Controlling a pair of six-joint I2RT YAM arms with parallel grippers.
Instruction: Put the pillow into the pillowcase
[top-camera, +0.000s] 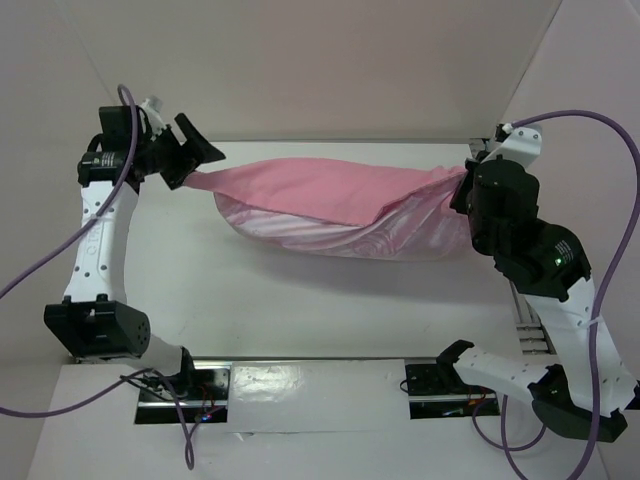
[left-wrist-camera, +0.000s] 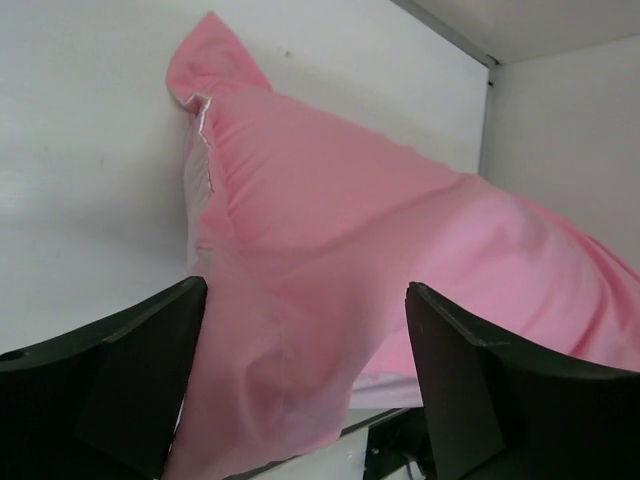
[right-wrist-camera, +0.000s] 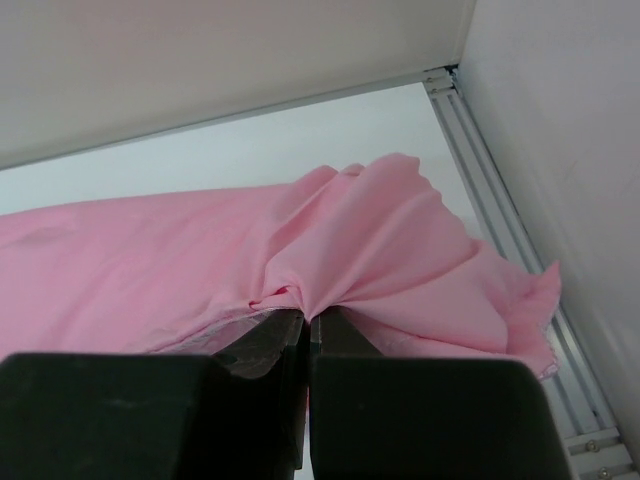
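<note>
Evidently pillowcase (top-camera: 340, 205) hangs stretched between arms, sagging as if empty; right gripper (right-wrist-camera: 306, 315) pinches its end to keep tension; left gripper (left-wrist-camera: 306, 288) spread, fabric running between fingers.

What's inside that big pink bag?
The thin pink fabric pillowcase sags as if empty, but its cloth covers the inside, so whether anything fills it cannot be seen.
</note>
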